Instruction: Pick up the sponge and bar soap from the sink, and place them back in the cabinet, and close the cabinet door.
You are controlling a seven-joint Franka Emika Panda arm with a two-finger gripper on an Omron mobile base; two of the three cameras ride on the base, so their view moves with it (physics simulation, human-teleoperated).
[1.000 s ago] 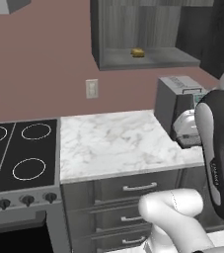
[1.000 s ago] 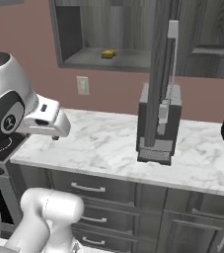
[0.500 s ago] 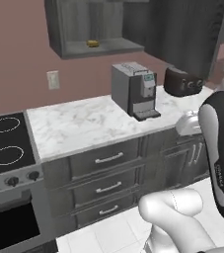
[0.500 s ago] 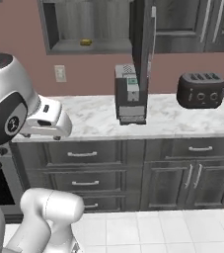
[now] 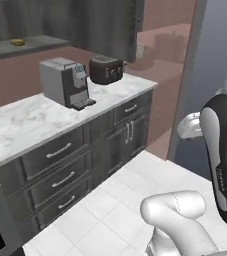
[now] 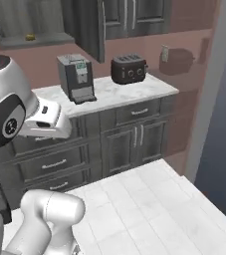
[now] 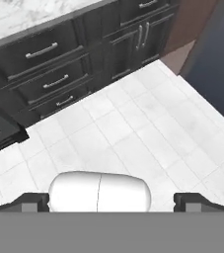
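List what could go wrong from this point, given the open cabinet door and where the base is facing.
1. The cabinet door stands wide open over the counter, near the coffee machine; a careless swing could clip it.
2. The sponge sits on the cabinet shelf, but no sink or soap is in sight.
3. The hand is open, empty and pointed at the floor, so the task may stall.

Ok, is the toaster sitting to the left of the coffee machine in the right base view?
No, the dark toaster stands on the marble counter to the right of the grey coffee machine.
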